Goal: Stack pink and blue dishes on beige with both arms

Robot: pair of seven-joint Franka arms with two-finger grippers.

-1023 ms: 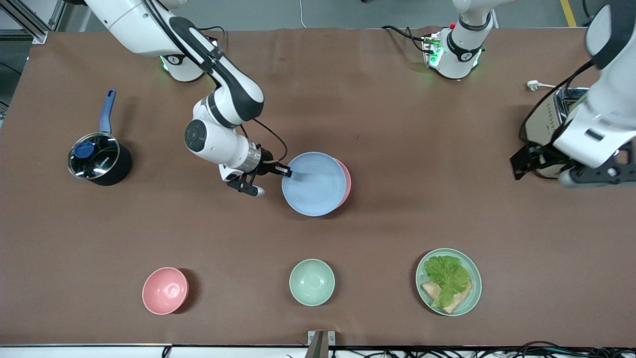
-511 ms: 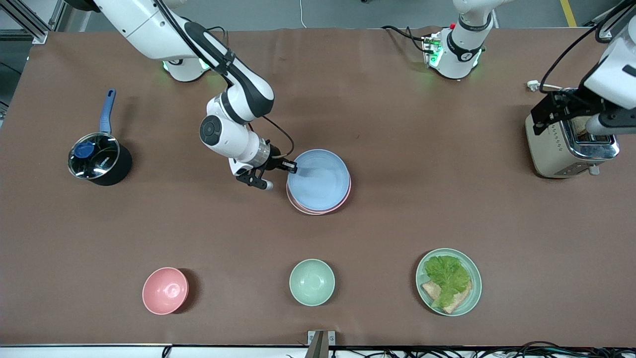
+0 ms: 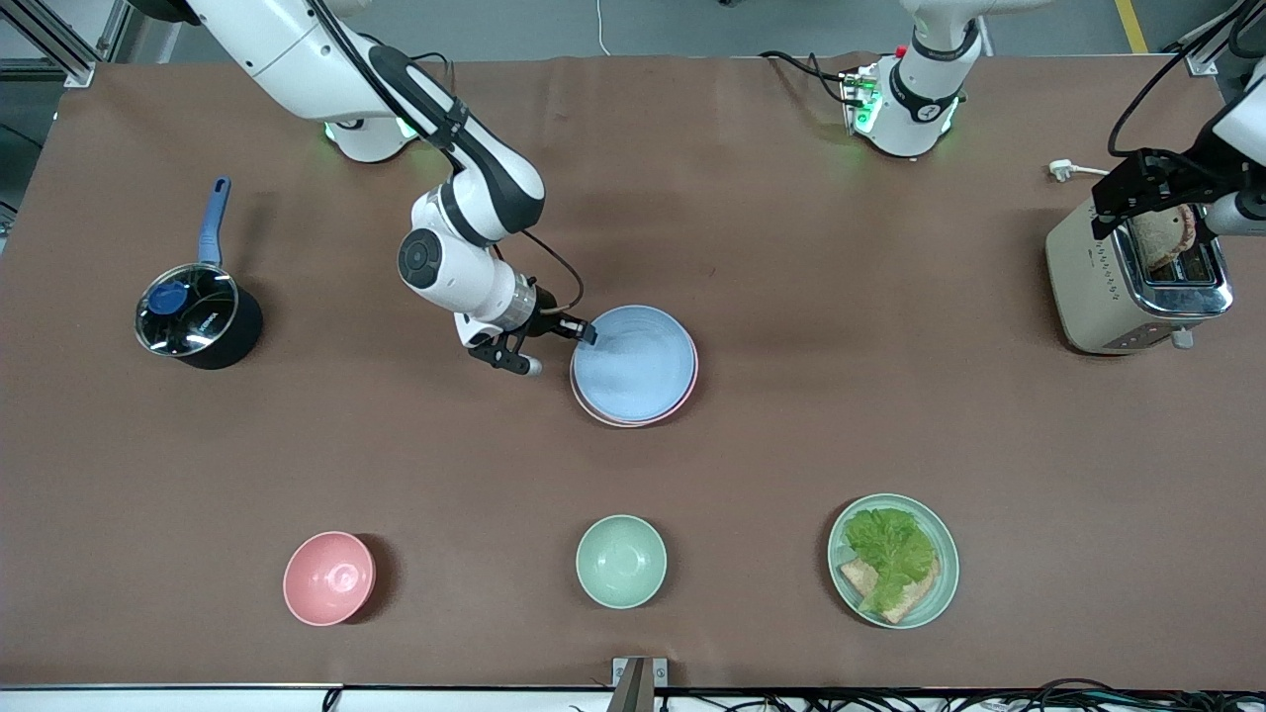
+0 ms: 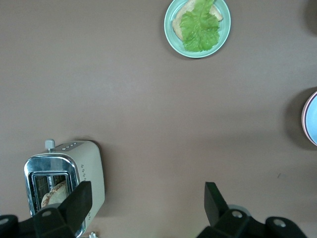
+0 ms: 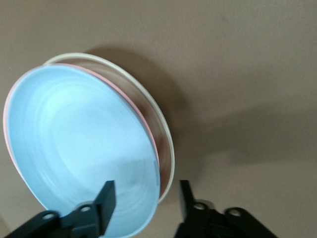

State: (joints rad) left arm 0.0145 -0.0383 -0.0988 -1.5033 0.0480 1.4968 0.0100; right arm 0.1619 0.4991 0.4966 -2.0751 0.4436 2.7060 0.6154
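The pale blue plate (image 3: pixel 635 364) (image 5: pixel 74 148) lies on top of the pink plate (image 3: pixel 695 368) (image 5: pixel 133 106) at mid-table. Only the pink plate's rim shows. Under both sits the beige plate (image 5: pixel 170 148), a thin cream rim in the right wrist view. My right gripper (image 3: pixel 554 348) (image 5: pixel 147 191) is open, with the stack's edge toward the right arm's end between its fingers. One finger is over the blue plate and one is outside the rims. My left gripper (image 3: pixel 1182 203) (image 4: pixel 147 193) hangs open and empty above the toaster (image 3: pixel 1137 287) (image 4: pixel 64 173).
A lidded black saucepan (image 3: pixel 198 316) stands toward the right arm's end. Nearer the front camera stand a pink bowl (image 3: pixel 328 578), a green bowl (image 3: pixel 620 561) and a mint plate (image 3: pixel 938 583) (image 4: pixel 171 37) with lettuce and toast. A slice of bread sits in the toaster.
The right arm carried the blue plate over the pink one and lowered it onto the stack, then its fingers parted. The left arm rose and drew back over the toaster.
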